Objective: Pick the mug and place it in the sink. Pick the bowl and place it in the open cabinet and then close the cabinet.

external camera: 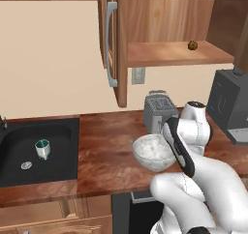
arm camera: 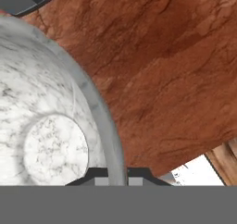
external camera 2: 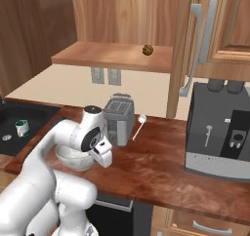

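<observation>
- With mug (external camera: pixel 42 149) already standing upright in the black sink basin (external camera: pixel 14 172) beside a silver drain (external camera: pixel 26 165), first half of task judged done; bowl step now in hand.
- Marble-speckled bowl (external camera: pixel 154 152) sitting on the red-brown wooden counter (external camera: pixel 106 155), just in front of the toaster (external camera: pixel 159 109); in hand view rim (arm camera: pixel 99 112) runs straight down between the finger tips.
- Gripper (arm camera: pixel 117 177) closed down onto the bowl rim, one finger inside the wall, other outside (a pinch on the thin edge, presumably because the bowl is far too wide to span whole).
- Bowl bottom not visibly clear of counter; lift judged not yet begun.
- Wall cabinet (external camera: pixel 121 44) open, door (external camera: pixel 110 39) swung out with its silver bar handle facing the room; wooden shelf (external camera: pixel 177 54) exposed for the bowl, small brown ball (external camera: pixel 192 45) resting toward its right end.
- Coffee machine (external camera 2: pixel 222 132) on counter to the right, spoon (external camera 2: pixel 138 125) lying beside toaster; both near the lift path.
- Risk noted: rim-only pinch leaves the bowl hanging off-centre, so tilt or slip likely on the way up.
</observation>
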Controlling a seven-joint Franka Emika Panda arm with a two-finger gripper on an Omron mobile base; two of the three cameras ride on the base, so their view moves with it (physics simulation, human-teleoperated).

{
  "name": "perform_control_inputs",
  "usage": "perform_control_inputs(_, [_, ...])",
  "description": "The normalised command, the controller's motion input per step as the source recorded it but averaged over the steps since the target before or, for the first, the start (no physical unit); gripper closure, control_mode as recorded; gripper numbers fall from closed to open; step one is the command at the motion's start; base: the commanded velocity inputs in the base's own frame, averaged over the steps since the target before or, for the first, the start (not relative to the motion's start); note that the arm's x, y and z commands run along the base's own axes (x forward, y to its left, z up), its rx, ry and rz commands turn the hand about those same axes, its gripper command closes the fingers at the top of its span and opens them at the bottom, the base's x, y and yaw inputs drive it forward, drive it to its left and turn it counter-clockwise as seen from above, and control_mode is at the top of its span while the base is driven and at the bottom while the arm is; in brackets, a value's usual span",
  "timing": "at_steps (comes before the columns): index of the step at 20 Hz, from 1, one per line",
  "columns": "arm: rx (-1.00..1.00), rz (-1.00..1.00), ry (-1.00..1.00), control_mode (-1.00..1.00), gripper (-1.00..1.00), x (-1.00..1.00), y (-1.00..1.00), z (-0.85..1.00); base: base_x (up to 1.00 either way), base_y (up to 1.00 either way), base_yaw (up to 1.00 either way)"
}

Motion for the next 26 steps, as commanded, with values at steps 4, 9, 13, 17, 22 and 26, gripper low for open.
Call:
perform_control_inputs(4, [0.0, 0.0, -0.15, -1.0, 1.0, -0.74, 0.0, 0.06, 0.0, 0.0, 0.0])
perform_control_inputs(9, [0.03, -0.09, -0.2, -1.0, 1.0, -0.84, 0.0, 0.72, 0.0, 0.0, 0.0])
perform_control_inputs(13, [0.0, -0.27, -0.17, -1.0, 1.0, -0.6, -0.05, 1.0, 0.0, 0.0, 0.0])
perform_control_inputs(17, [0.0, -0.28, -0.05, -1.0, 1.0, -0.51, -0.01, 0.93, 0.0, 0.0, 0.0])
perform_control_inputs(22, [0.0, -0.28, -0.06, -1.0, 1.0, -0.49, 0.0, 0.76, 0.0, 0.0, 0.0])
perform_control_inputs(26, [0.0, -0.31, -0.1, -1.0, 1.0, -0.41, 0.0, 0.85, 0.0, 0.0, 0.0])
